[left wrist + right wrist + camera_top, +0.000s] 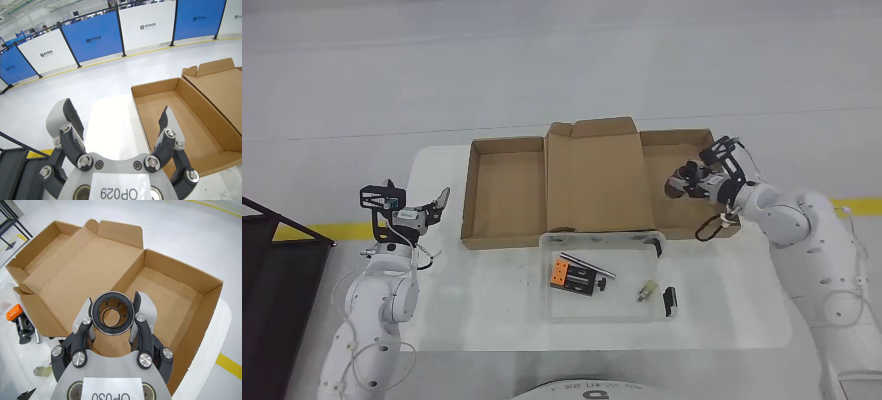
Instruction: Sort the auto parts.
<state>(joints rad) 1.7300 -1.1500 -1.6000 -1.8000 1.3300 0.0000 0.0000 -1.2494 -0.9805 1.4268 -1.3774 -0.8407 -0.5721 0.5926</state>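
Nearest the lens, the right end effector [113, 298] is clenched on a black, steel-rimmed hollow cylindrical sleeve [95, 311], ribbed pads [137, 300] on its curved flanks, bore axis running along its reach; beneath lies the bare floor of a brown corrugated cardboard box [208, 313], its compartment at 2 o'clock from the clear plastic tray [572, 305]; I judge only a lowering is needed; the left end effector [116, 104], splayed and holding nothing, sits at the box's 9 o'clock over the white desk [107, 132].

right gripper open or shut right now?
Shut on a black sleeve. In the right wrist view the right gripper has both fingers pressed against its sides, above the cardboard box.
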